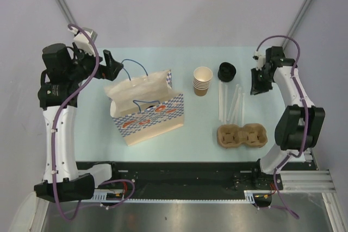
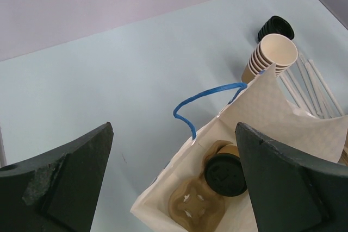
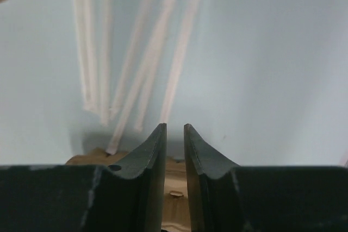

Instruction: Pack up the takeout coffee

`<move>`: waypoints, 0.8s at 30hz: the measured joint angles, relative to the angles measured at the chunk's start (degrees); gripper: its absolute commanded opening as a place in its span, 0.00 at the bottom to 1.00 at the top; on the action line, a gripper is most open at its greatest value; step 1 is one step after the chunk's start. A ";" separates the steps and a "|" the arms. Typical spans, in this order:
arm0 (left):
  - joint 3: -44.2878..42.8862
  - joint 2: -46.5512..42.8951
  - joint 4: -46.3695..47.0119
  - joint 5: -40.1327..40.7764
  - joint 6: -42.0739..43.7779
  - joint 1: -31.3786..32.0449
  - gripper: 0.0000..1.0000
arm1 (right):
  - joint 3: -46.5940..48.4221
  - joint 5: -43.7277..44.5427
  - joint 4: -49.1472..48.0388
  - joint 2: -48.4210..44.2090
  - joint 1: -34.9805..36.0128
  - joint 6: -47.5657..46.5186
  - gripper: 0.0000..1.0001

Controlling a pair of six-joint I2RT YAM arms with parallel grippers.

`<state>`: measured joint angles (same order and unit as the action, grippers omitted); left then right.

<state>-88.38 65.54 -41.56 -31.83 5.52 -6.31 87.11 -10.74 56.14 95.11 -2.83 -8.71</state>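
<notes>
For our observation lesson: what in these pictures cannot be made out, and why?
Left wrist view: the coffee shows only its lid and a strip of the cup's side; the rest is hidden.
Top view: the bag hides all of the coffee but a sliver of its lid.
Right wrist view: straws blurred; the right gripper covers most of the carrier.

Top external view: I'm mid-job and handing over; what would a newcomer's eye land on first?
The printed paper bag stands left of centre, the left gripper open wide over its mouth. The left wrist view shows the takeout coffee, black-lidded, already inside with a cardboard carrier. To its right: stacked lidless cups, a stack of black lids, straws and an empty carrier.
</notes>
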 measured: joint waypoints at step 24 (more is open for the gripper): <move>1.49 1.33 -2.69 4.52 0.11 -0.04 1.00 | -0.22 5.79 -9.55 22.14 0.17 5.31 0.36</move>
<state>-86.89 66.87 -44.25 -27.31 5.63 -6.35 86.89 -4.95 46.59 117.25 -2.66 -3.40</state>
